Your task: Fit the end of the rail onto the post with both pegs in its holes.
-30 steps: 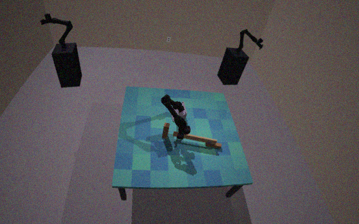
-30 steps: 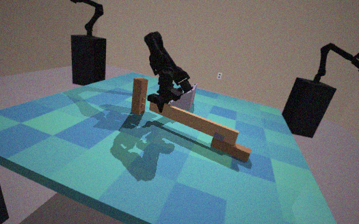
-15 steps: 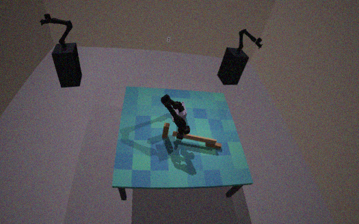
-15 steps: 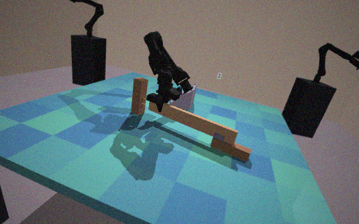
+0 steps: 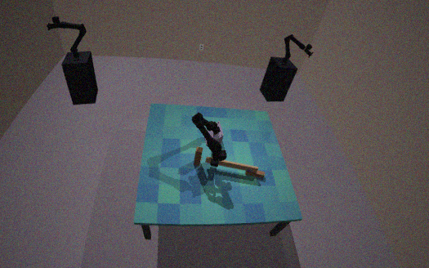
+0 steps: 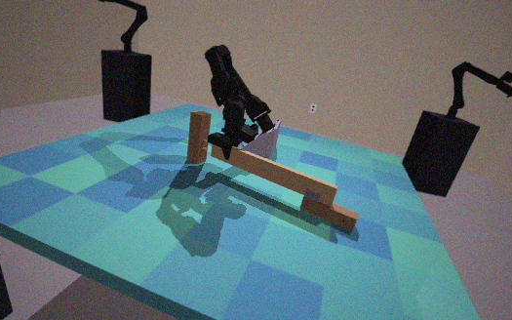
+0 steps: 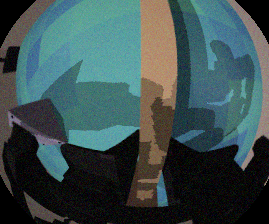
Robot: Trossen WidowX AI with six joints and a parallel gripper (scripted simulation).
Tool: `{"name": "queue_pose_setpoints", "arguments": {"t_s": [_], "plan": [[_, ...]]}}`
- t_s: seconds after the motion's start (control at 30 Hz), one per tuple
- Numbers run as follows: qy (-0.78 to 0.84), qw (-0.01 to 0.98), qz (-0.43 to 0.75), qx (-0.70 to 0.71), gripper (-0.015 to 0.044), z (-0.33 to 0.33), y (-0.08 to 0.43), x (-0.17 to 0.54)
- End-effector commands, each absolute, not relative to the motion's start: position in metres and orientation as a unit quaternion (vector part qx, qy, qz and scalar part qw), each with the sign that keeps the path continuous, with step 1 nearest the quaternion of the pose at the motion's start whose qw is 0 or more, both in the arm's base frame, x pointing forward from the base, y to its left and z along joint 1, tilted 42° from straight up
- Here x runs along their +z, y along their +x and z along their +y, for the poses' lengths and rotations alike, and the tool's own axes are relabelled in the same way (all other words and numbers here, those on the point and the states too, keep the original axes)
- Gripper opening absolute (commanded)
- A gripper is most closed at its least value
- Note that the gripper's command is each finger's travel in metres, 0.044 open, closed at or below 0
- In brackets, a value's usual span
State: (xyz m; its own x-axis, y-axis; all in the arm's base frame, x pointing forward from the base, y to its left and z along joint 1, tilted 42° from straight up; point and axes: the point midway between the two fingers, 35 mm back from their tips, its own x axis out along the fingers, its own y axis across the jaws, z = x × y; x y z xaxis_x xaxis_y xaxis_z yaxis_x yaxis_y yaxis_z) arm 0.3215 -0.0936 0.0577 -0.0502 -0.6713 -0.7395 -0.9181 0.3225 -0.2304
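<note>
- The gripper [image 6: 226, 142], at centre frame in the exterior view, is clamped narrowly on the near end of the bed rail [image 6: 284, 175].
- The rail slopes down toward the lower right, its far end at the footboard block [image 6: 330, 212].
- Its raised near end sits just beside the post [image 6: 198, 136] at left of centre; whether they touch is unclear.
- All stand on the checkered table [image 6: 69, 229].

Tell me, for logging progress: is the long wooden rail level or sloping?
Sloping: the long wooden rail rises from the low footboard block toward the black gripper.
</note>
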Motion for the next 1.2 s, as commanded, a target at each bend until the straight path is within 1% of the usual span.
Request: {"name": "queue_pose_setpoints", "arguments": {"t_s": [0.0, 1.17], "plan": [[-0.563, 0.402, 0.706, 0.154, 0.0, -0.0945, 0.3208, 0.0613], [-0.563, 0.401, 0.706, 0.154, 0.0, -0.1016, 0.3166, 0.0683]]}}
